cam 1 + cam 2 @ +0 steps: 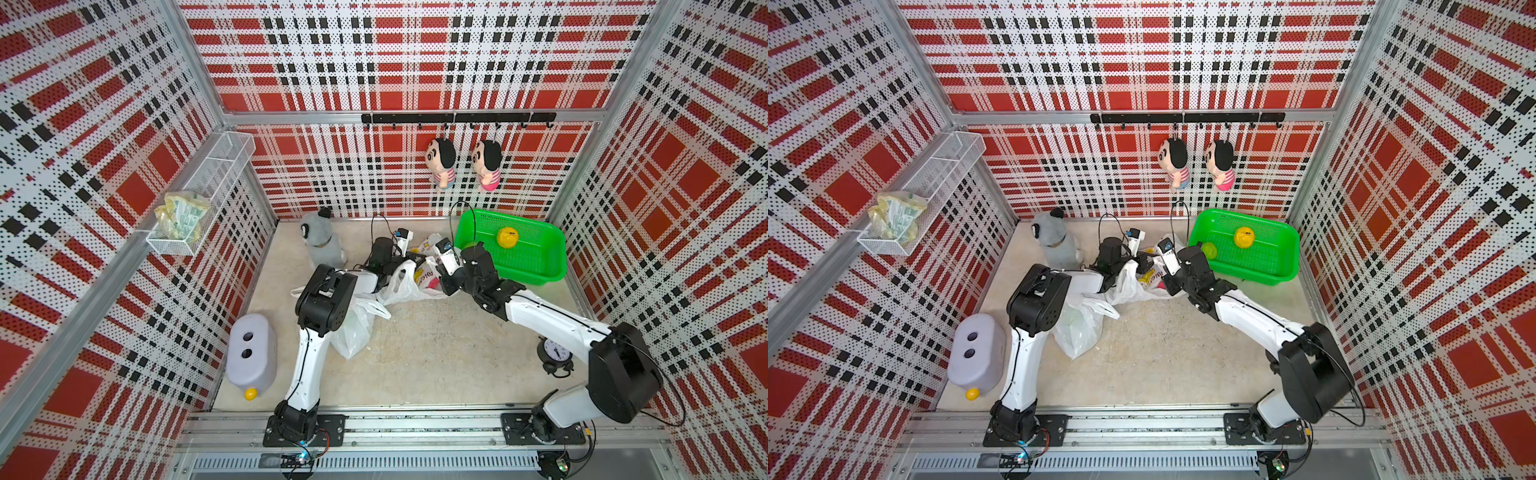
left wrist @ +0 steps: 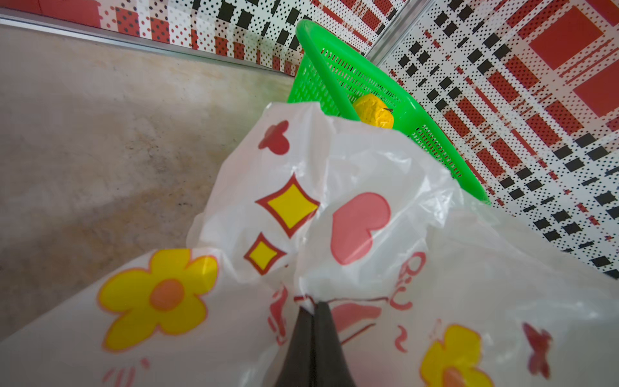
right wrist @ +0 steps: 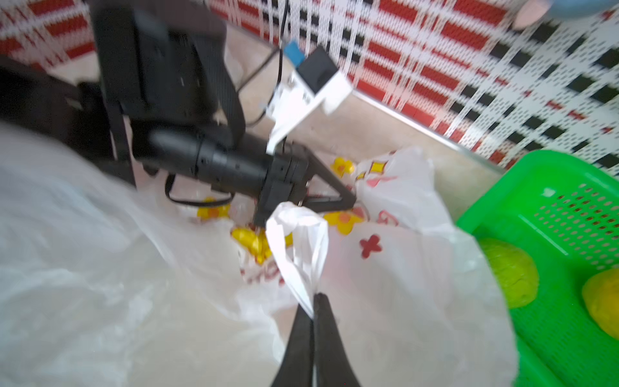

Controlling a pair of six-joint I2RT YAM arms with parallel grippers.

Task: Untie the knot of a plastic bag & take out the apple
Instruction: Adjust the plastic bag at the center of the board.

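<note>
A white plastic bag (image 1: 399, 286) printed with yellow flowers and red hearts lies crumpled at the back middle of the table, between both arms. My left gripper (image 2: 313, 306) is shut on a fold of its printed plastic (image 2: 368, 167). My right gripper (image 3: 315, 298) is shut on a twisted white strip of the bag (image 3: 301, 254), which rises to a loop beside the left gripper's black fingers (image 3: 331, 197). I cannot make out the knot in the bunched plastic. The apple is hidden; only a reddish patch (image 1: 1160, 284) shows through the bag.
A green basket (image 1: 540, 266) holding a yellow fruit (image 1: 507, 237) and a green one (image 1: 1209, 250) stands right beside the bag. A plain white bag (image 1: 357, 328) lies under the left arm. A grey plush (image 1: 320, 237), a grey box (image 1: 251, 353) and an alarm clock (image 1: 555, 353) stand around.
</note>
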